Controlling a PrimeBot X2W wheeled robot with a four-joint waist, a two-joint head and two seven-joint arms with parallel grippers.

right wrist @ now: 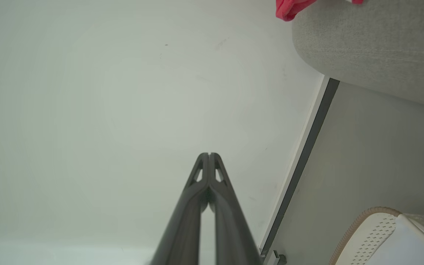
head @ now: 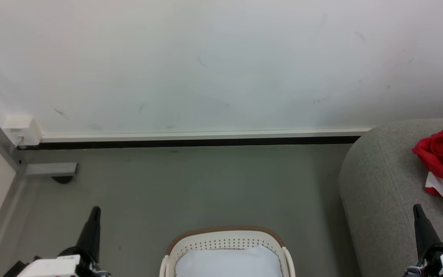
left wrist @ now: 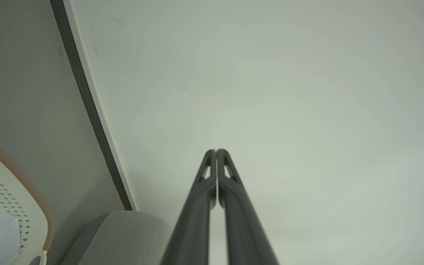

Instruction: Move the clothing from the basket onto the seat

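**Clothing on seat; both grippers closed and empty**

The red clothing (head: 442, 154) lies bunched on the grey seat (head: 379, 184), to the robot's right and well apart from the basket (head: 225, 240). The heap is cut off by the edge of the head view. Its visible long axis runs from the wall (head: 221, 65) side back toward the robot, with white trim bands along the outer and nearer parts.

The basket stands on the floor (head: 190, 184) directly before the robot, its brown-banded far rim curving toward the wall. A pale smooth surface (head: 229, 263) shows inside it (what it is cannot be told).

The left gripper (head: 95, 211) and right gripper (head: 417, 209) flank the basket. Both point toward the wall with their fingers pressed together and nothing between them. The right gripper is over the seat's near part, just short of the clothing.
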